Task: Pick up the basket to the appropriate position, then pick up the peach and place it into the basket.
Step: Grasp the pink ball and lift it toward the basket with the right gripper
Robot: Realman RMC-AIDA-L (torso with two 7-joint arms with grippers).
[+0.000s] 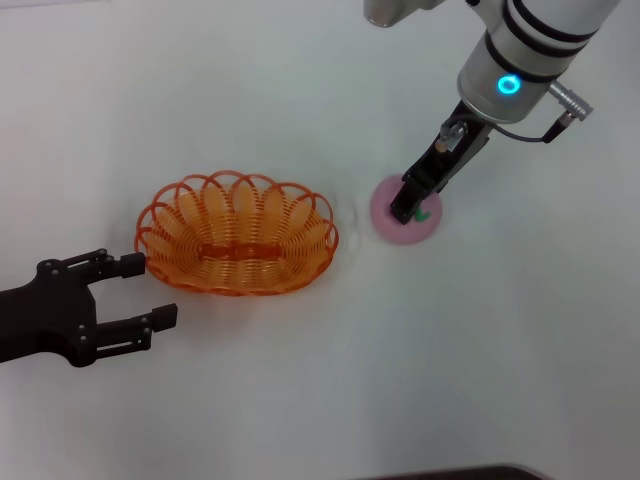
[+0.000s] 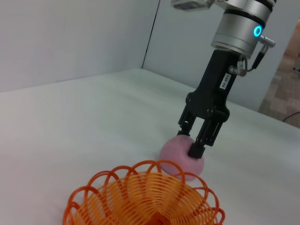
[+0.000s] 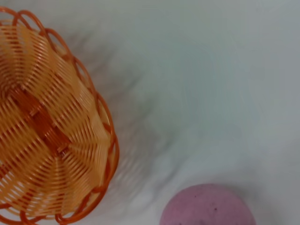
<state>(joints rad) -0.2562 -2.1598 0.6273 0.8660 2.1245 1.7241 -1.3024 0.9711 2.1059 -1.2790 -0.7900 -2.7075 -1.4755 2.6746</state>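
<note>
The orange open-weave basket (image 1: pixel 238 236) sits on the white table left of centre; it also shows in the left wrist view (image 2: pixel 145 199) and the right wrist view (image 3: pixel 44 126). The pink peach (image 1: pixel 392 227) lies on the table to the basket's right, with a green leaf mark beside the gripper; it also shows in the other two views (image 2: pixel 174 151) (image 3: pixel 208 206). My right gripper (image 1: pixel 410 212) is low over the peach, open, with its fingers (image 2: pixel 197 150) straddling the peach's top. My left gripper (image 1: pixel 150 291) is open and empty just left of the basket's rim.
The white table (image 1: pixel 300 400) extends around both objects. A grey wall and its corner (image 2: pixel 150 33) stand behind the table in the left wrist view.
</note>
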